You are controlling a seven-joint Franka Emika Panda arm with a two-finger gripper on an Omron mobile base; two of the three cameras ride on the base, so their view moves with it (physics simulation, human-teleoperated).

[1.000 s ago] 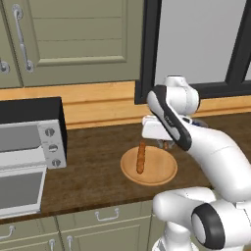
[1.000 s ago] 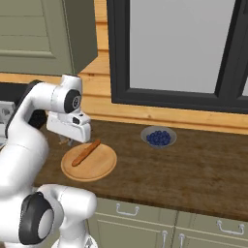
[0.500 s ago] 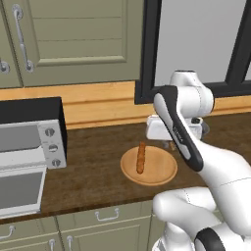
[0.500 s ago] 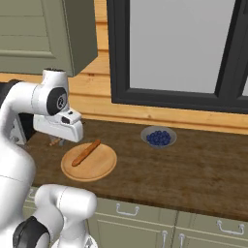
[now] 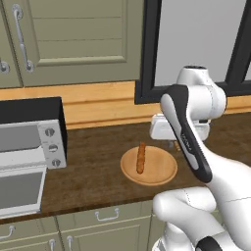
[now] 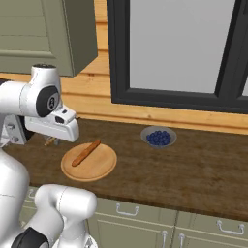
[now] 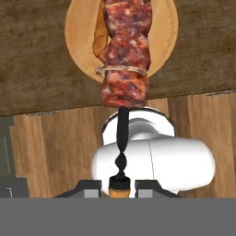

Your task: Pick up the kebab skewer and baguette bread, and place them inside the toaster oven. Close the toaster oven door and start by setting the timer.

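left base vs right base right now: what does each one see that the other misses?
Left base alone: most of the toaster oven at the counter's left end, its door hanging open, three knobs on its right panel.
Right base alone: a small bowl of blueberries below the window.
Both: the baguette bread lying on the round wooden plate, the wooden counter, the window frame, and the robot's white arm above the plate.

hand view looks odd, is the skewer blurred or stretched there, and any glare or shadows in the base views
Hand view: the kebab skewer looms large, foreshortened but sharp, held in the gripper. Left base view: flat even light, no glare, the baguette bread crisp on the wooden plate. Right base view: soft shading, window plain grey, no reflections.
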